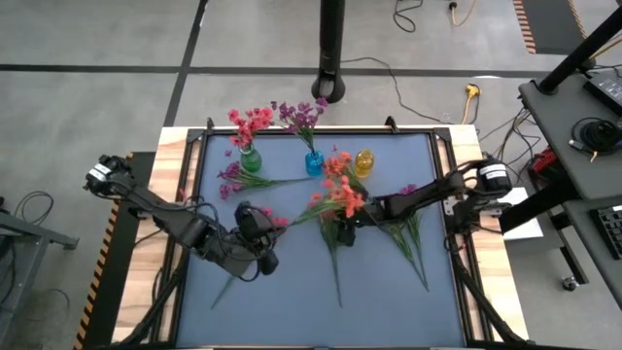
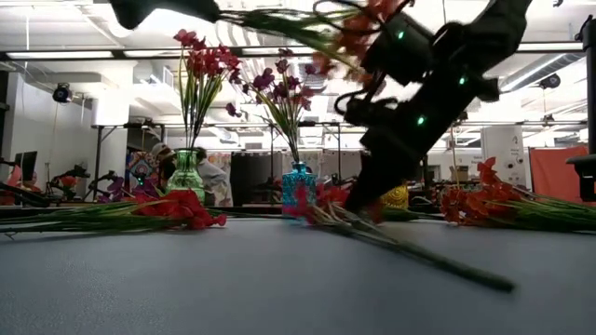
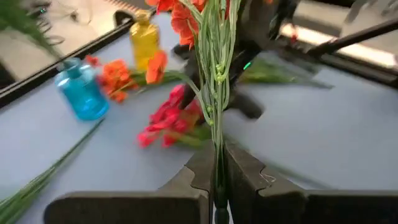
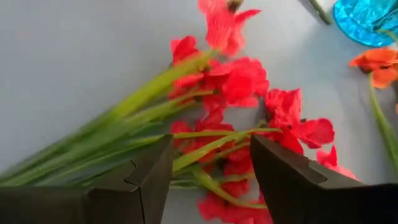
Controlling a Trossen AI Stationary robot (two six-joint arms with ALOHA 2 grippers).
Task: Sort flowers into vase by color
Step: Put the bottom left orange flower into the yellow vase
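My left gripper (image 1: 260, 236) (image 3: 217, 180) is over the table's left middle, shut on an orange-red sprig (image 3: 214, 68) (image 2: 307, 23) that points toward the table's right. My right gripper (image 1: 352, 219) (image 4: 211, 168) is low at the table's centre and open. Its fingers stand on either side of the green stems of a pink-red sprig (image 4: 242, 81) (image 3: 165, 121) that lies flat on the mat. A green vase (image 1: 250, 160) holds pink-red sprigs, a blue vase (image 1: 313, 162) holds purple ones, and a yellow vase (image 1: 363, 160) stands beside them. My left gripper pinches the orange-red sprig's thin green stem (image 3: 217, 163) between its two fingers. The stem runs straight out along the fingers, and its blossoms (image 3: 186, 18) are at the far end. In the low view the sprig (image 2: 279, 19) is carried level, well above the table.
A purple sprig (image 1: 243, 180) lies in front of the green and blue vases. More orange-red sprigs (image 1: 335, 258) and green-stemmed ones (image 1: 413, 238) lie at centre and right. A raised frame (image 1: 185, 224) borders the mat. A black post (image 1: 331, 49) stands beyond the far edge.
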